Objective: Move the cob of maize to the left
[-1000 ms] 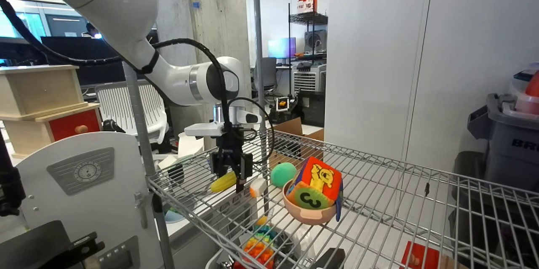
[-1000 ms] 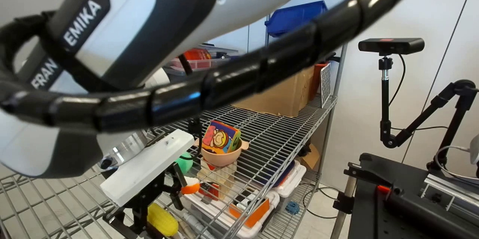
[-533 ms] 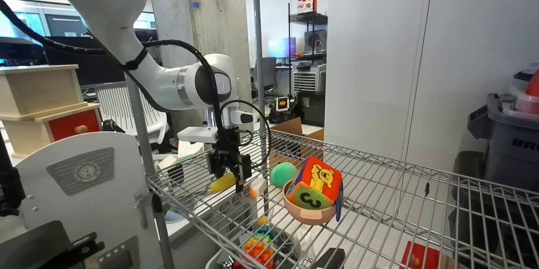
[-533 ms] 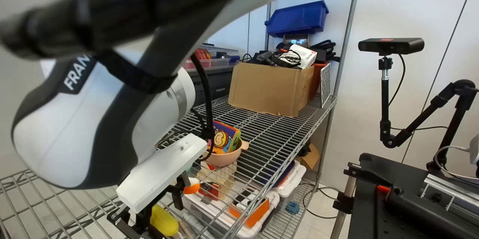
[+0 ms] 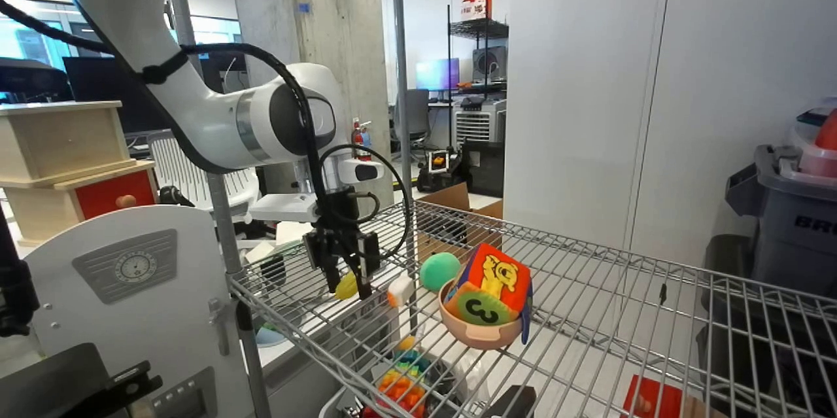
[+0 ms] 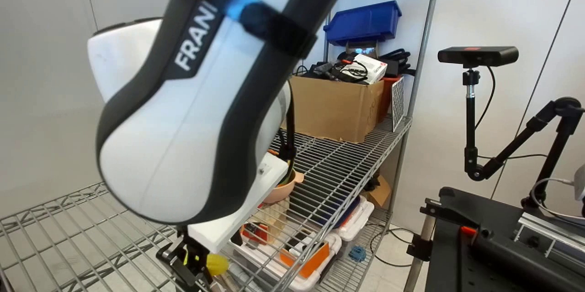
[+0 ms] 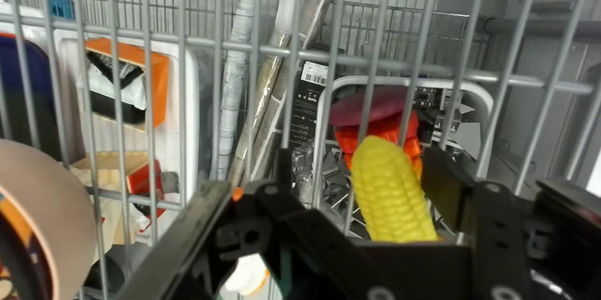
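Observation:
The cob of maize (image 7: 393, 192), yellow with rows of bumps, lies on the wire shelf (image 5: 588, 313). In the wrist view my gripper (image 7: 360, 166) stands open around it, a finger on either side. A clear gap shows between the cob and the finger at the left of that view; the other finger is close beside it, and contact there cannot be made out. The gripper body hides the cob's near end. In an exterior view the cob (image 5: 346, 286) peeks out between the black fingers; in an exterior view only part of the cob (image 6: 217, 264) shows behind the gripper.
A peach bowl (image 5: 482, 334) holds a colourful cloth cube (image 5: 497, 277). Beside it sit a green ball (image 5: 440, 271) and a white-and-orange toy (image 5: 400, 290). A metal post (image 5: 397, 78) rises at the shelf's corner. Farther along stands a cardboard box (image 6: 331, 107).
The arm has swung and the gripper has shifted left in an exterior view, bringing its fingers to both sides of the cob. The cob appears to have shifted and turned a little.

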`<state>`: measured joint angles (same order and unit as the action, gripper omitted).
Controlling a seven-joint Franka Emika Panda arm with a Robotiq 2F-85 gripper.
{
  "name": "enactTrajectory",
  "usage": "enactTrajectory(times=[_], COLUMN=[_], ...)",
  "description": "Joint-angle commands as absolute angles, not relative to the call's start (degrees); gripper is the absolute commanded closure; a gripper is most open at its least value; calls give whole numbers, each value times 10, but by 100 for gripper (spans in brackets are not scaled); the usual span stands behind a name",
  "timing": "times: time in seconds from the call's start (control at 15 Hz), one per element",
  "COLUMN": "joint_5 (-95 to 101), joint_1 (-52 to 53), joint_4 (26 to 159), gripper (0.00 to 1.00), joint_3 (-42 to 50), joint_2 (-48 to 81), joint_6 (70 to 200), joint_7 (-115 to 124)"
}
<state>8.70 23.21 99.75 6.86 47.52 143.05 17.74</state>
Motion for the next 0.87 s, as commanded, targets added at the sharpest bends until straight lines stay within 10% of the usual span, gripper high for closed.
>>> enactTrajectory(times=[0.0,0.53,0.6,0.8], joint_5=[126,124,144,144], joint_1=[232,156,184,145], joint_4=[1118,1193,1186,1186], gripper=[7,7,28,28], joint_3=[80,76,80,74], joint_2=[389,299,333,310], joint_6=[1482,1434,1485,1446], joint_7=[195,132,177,147])
